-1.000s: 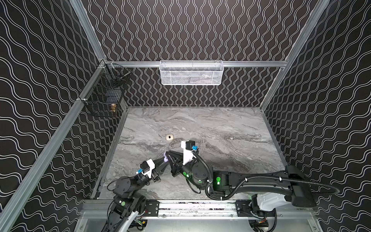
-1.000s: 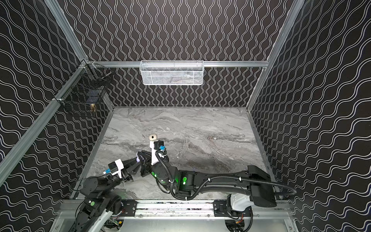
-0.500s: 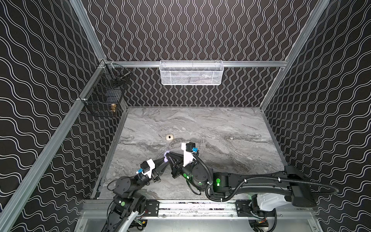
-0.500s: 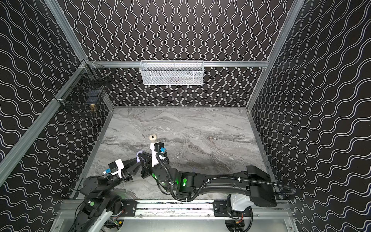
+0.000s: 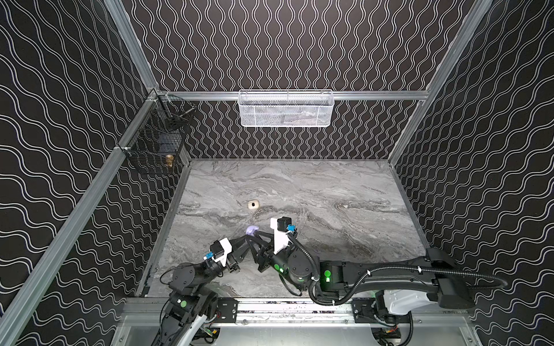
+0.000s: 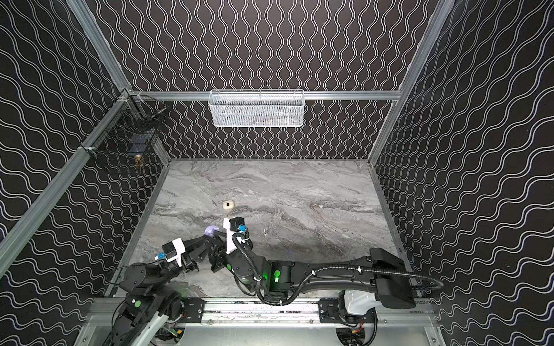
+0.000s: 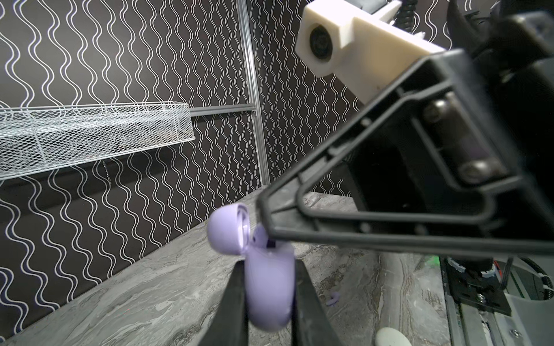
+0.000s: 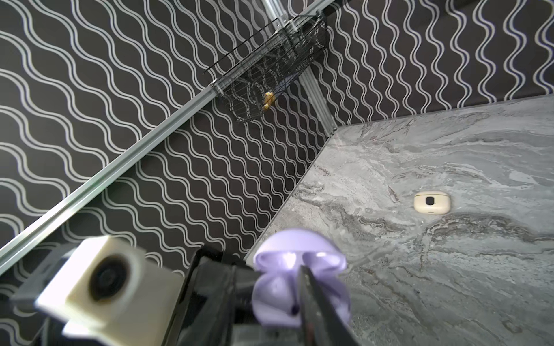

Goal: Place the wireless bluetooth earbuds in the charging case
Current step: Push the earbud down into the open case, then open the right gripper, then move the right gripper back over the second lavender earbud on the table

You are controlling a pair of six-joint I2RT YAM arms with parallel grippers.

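My left gripper (image 7: pixel 269 269) is shut on the lavender charging case (image 7: pixel 268 287), held above the table with its lid (image 8: pixel 299 257) swung open. In both top views the case (image 5: pixel 251 230) (image 6: pixel 210 230) shows at the front left. My right gripper (image 5: pixel 254 238) reaches across, its fingertips at the case's mouth and its jaws a little apart. One of its fingers (image 8: pixel 314 299) lies across the case body. A lavender earbud (image 7: pixel 260 236) sits in the mouth beside that tip. Another lavender earbud (image 7: pixel 333 299) lies on the marble table below.
A cream case (image 5: pixel 253 205) (image 8: pixel 430 202) lies shut on the table (image 5: pixel 299 185) just behind the grippers. A white pebble-like case (image 7: pixel 392 337) lies near the front rail. A white mesh basket (image 5: pixel 284 109) hangs on the back wall and a black wire basket (image 5: pixel 156 140) on the left wall.
The right gripper's jaws have parted slightly at the case's mouth. Both arms and the held case have barely moved.
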